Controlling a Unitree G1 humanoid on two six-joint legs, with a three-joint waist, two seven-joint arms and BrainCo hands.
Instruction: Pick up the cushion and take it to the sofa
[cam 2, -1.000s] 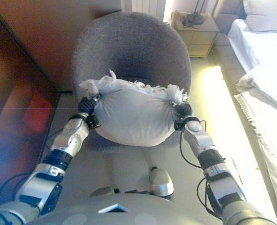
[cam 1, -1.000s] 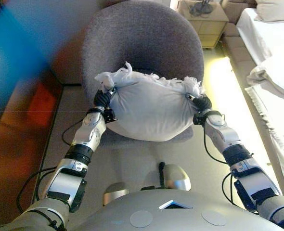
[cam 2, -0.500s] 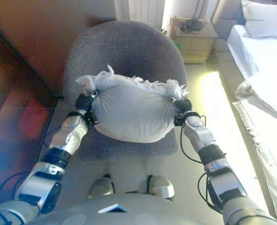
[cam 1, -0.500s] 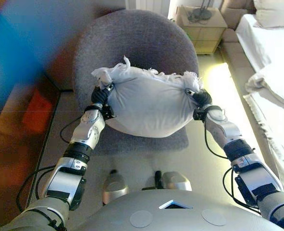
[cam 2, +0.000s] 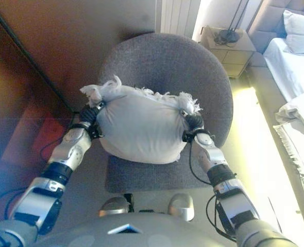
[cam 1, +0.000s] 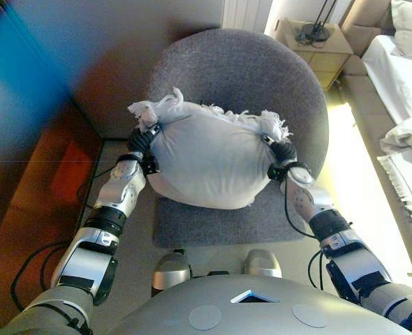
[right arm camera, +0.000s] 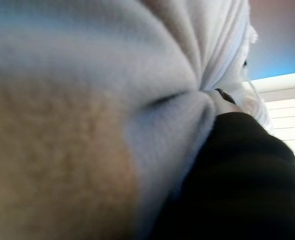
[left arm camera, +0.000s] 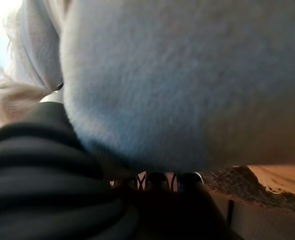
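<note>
- Two grips: left robot hand (cam 1: 142, 143) and right robot hand (cam 1: 284, 153) each clutch an end of the white cushion (cam 1: 209, 157)
- Cushion's long axis spans both, above the grey armchair (cam 1: 262, 77)

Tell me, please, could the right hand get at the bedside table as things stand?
Probably not: the right hand is clamped on one end of the cushion, the left hand on the other, and the grey chair stands between them and the bedside table.

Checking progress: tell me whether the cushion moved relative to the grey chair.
Yes. The cushion now hangs farther in over the grey chair seat, toward its backrest.
</note>
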